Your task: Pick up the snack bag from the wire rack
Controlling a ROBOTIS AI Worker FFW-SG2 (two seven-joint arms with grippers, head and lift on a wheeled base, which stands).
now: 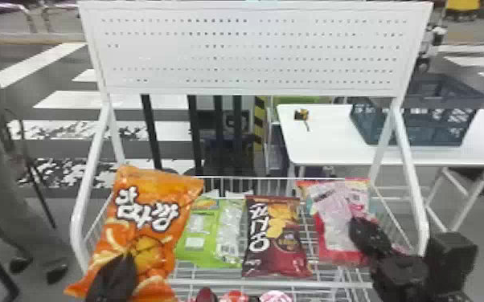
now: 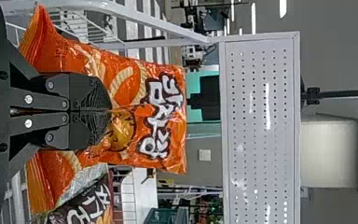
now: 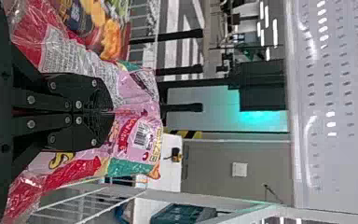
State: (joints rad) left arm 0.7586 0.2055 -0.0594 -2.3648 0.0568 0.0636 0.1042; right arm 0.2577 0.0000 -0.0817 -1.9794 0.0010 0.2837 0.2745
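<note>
On the rack's left side, my left gripper [image 1: 126,261] is shut on the lower front of an orange snack bag [image 1: 148,233], which leans upright. In the left wrist view the closed gripper [image 2: 109,110] pinches the orange bag [image 2: 161,112] near its middle. At the rack's right end, my right gripper [image 1: 355,225] is shut on a pink-and-red snack bag [image 1: 335,217]. The right wrist view has that gripper [image 3: 112,112] with its fingers together, the pink bag's film [image 3: 135,135] gathered between them. The wire rack [image 1: 269,283] is beneath the bags.
Between the held bags lie a green bag [image 1: 203,237] and a dark red-brown bag [image 1: 273,241]. A white perforated panel [image 1: 249,52] rises behind on white posts. More packets [image 1: 233,297] show at the front edge. A white table [image 1: 321,140] with a dark crate [image 1: 418,124] stands behind right.
</note>
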